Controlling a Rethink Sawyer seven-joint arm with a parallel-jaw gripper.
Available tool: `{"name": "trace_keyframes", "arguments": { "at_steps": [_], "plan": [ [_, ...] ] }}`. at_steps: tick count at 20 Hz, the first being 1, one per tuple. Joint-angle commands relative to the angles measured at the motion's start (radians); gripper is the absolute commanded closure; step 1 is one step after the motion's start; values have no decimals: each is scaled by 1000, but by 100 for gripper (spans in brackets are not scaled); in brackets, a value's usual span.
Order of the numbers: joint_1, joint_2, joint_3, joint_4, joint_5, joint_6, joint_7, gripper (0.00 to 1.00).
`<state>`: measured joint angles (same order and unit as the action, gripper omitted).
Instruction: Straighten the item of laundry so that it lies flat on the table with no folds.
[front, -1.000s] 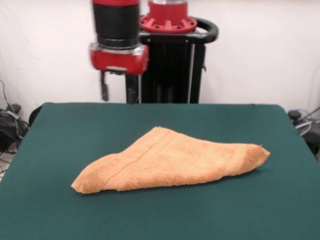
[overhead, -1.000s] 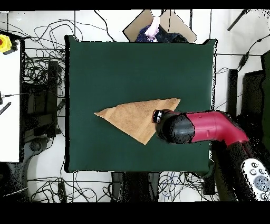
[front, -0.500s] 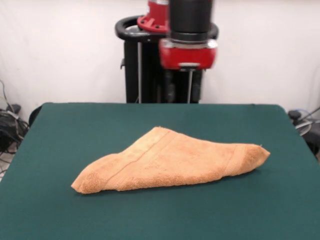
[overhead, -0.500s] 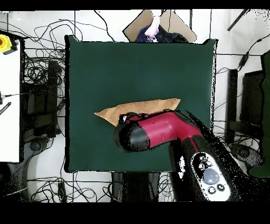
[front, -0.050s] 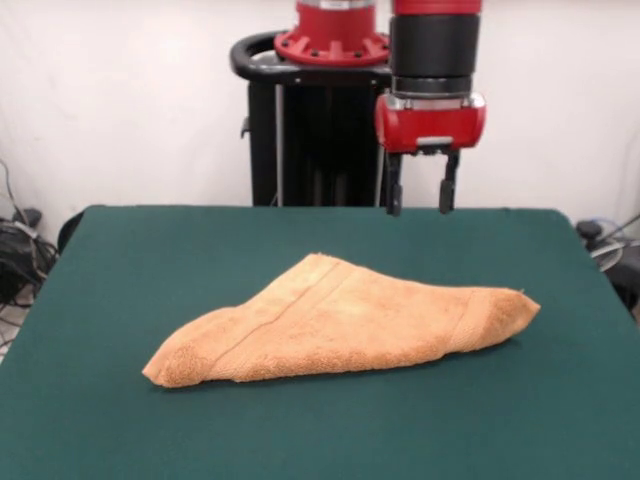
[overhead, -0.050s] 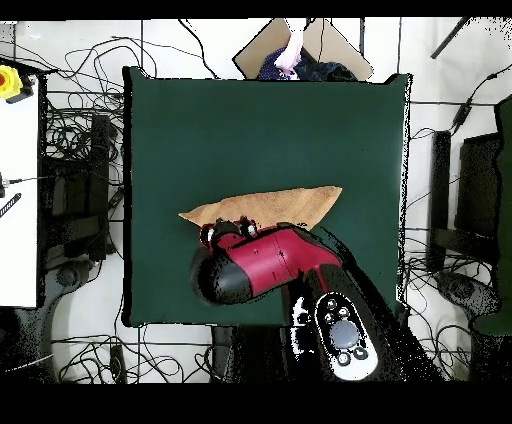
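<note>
Towel (front, -0.050s: 340, 325) sat folded into a triangle mid-frame on the tabletop (front, -0.050s: 120, 260), long axis running left-right. Gripper (front, -0.050s: 421, 190) hung empty at upper right, fingers apart, towel's right tip below it.

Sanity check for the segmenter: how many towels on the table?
1. The towel lies mid-table, folded into a rough triangle. The open gripper hangs above the far side, holding nothing. No second towel shows.
</note>
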<state>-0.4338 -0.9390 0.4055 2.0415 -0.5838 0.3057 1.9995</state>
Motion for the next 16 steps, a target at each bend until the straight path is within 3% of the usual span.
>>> {"name": "trace_keyframes", "arguments": {
  "at_steps": [1, 12, 16],
  "plan": [
    [30, 55, -172, 80, -9, -52, 213, 0],
    [33, 2, -200, 130, 28, -44, 145, 0],
    [81, 67, -264, 113, -7, -124, 180, 0]
  ]
}}
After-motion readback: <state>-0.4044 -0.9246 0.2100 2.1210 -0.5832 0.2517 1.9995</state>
